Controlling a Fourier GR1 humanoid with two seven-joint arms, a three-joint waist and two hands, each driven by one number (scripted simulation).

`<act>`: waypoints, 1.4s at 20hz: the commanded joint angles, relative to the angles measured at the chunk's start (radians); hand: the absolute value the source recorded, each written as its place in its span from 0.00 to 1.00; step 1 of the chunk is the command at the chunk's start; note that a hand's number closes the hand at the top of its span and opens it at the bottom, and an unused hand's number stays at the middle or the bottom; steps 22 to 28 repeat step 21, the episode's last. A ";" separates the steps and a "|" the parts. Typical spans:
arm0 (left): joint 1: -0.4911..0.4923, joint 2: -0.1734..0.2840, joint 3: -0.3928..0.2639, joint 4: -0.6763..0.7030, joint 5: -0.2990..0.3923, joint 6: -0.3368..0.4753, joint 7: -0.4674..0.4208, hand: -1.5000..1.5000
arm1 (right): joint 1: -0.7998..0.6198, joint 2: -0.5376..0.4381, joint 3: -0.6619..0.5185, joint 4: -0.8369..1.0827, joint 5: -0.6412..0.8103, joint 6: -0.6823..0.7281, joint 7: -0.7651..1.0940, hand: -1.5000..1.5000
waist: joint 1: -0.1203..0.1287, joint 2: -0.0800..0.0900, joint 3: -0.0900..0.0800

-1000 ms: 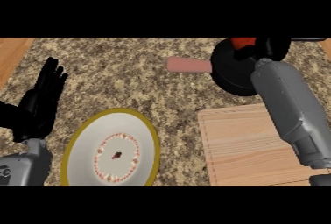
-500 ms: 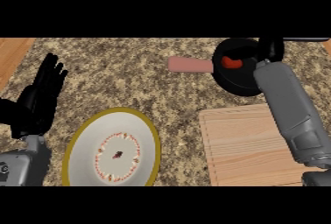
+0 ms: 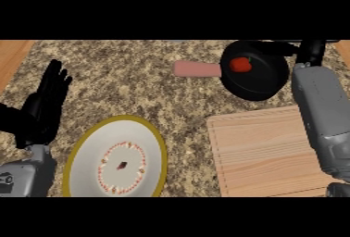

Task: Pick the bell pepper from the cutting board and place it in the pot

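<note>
The red bell pepper (image 3: 239, 64) lies inside the black pot (image 3: 263, 85) at the counter's far right, apart from both hands. A pink handle (image 3: 196, 69) sticks out of the pot to the left. My right hand (image 3: 311, 50) is just right of the pot's far rim, with its fingers spread and nothing in them; the grey right forearm (image 3: 320, 115) runs down the right edge. The wooden cutting board (image 3: 263, 155) at the lower right is bare. At the left edge my left hand (image 3: 42, 109) rests open, fingers up.
A white plate (image 3: 120, 159) with a yellow rim and a red dotted ring lies at the lower left, between my left hand and the board. The counter is speckled stone, with wood showing at the far left corner.
My right hand has drawn back to the right from over the pot, and the pepper it covered now lies uncovered inside the pot. The left hand has stayed where it was.
</note>
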 commanded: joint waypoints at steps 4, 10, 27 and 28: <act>-0.006 0.030 0.062 0.026 0.040 -0.037 -0.013 0.50 | 0.124 -0.112 -0.065 -0.083 -0.132 0.166 -0.058 0.00 | -0.019 -0.007 -0.001; 0.008 0.003 0.022 -0.065 -0.012 0.012 0.070 0.50 | 0.228 -0.160 -0.035 -0.260 -0.201 0.296 0.040 0.00 | -0.022 -0.011 -0.001; 0.028 -0.008 0.046 -0.018 -0.001 -0.042 0.003 0.50 | 0.363 -0.232 -0.014 -0.350 -0.285 0.375 0.044 0.00 | -0.015 -0.008 -0.001; 0.028 -0.008 0.046 -0.018 -0.001 -0.042 0.003 0.50 | 0.363 -0.232 -0.014 -0.350 -0.285 0.375 0.044 0.00 | -0.015 -0.008 -0.001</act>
